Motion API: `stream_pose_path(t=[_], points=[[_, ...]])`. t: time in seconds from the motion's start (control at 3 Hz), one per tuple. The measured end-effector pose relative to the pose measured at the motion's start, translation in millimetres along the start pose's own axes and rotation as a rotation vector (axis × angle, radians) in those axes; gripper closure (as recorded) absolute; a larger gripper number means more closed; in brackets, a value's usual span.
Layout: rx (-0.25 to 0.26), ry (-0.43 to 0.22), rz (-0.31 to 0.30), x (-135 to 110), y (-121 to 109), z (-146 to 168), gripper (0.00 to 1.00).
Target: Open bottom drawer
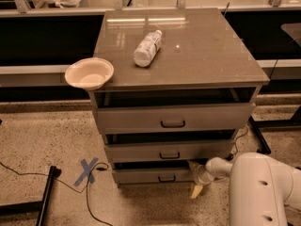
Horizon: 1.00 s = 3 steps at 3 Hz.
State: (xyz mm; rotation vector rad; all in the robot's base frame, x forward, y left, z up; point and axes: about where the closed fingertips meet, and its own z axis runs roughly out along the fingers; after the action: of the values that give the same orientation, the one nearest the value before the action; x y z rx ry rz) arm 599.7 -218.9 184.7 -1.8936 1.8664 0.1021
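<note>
Now | bottom drawer [150, 175]: flat grey metal, dark loop handle [167, 178] | gripper [196, 181] at its right end | jaws: cannot tell

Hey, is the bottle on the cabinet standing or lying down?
Lying down: the bottle rests on its side on the cabinet top. The end effector is low by the bottom drawer, at its right end.
</note>
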Motion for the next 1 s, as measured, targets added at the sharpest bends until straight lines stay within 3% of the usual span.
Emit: stream_pose_path(t=[0.33, 1.0], points=[[-0.018, -0.025, 0.017, 6, -5, 2, 0.25], [-0.148, -0.008, -0.008, -2, 21, -1, 0.31]])
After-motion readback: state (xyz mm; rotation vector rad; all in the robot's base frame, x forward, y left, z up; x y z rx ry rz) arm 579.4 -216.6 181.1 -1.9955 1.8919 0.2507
